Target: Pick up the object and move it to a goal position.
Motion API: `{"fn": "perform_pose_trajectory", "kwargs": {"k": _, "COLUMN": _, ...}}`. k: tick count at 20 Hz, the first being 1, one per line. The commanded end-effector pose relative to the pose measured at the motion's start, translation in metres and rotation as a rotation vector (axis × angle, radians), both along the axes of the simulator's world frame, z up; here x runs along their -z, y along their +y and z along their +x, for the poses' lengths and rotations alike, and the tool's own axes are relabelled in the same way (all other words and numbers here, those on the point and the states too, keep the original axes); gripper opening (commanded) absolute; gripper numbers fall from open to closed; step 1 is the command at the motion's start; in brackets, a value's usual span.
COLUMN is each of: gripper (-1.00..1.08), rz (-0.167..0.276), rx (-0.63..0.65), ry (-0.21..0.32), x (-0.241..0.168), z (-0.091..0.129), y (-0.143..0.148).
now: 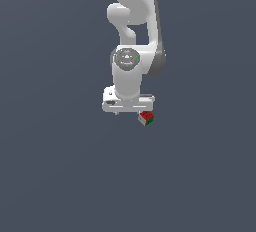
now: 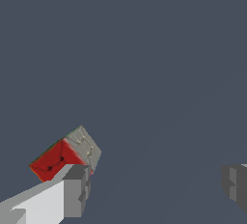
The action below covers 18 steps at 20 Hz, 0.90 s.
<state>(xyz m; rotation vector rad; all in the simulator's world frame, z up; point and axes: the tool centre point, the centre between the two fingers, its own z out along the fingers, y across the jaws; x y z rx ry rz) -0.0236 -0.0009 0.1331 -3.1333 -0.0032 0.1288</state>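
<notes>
While my pincer [image 2: 155, 189] stood spread, the cube [image 2: 65, 154] sat tilted cornerwise against one finger [image 2: 72, 191], red face toward the camera.

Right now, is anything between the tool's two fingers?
No. In the wrist view the gap between the fingers is bare; the cube sits beside one finger, outside it.

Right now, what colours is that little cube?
Red, green and whitish-grey faces on the cube, clearest in the wrist view.
</notes>
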Motion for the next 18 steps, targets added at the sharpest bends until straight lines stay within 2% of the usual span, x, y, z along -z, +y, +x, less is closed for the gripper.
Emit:
{"fn": "perform_pose_trajectory", "kwargs": {"k": 1, "gripper": 1.00, "rz": 0.001, "rx": -0.029, "ry": -0.003, "x": 0.003, "z": -0.001, "y": 0.005}}
{"fn": "perform_pose_trajectory", "kwargs": {"k": 7, "gripper": 1.00, "rz": 0.003, "rx": -0.157, "ry": -0.020, "x": 0.014, "z": -0.008, "y": 0.023}}
{"fn": "perform_pose_trajectory", "kwargs": {"k": 18, "gripper": 1.00, "rz": 0.015, "rx": -0.507, "ry": -0.064, "x": 0.041, "z": -0.031, "y": 0.075}}
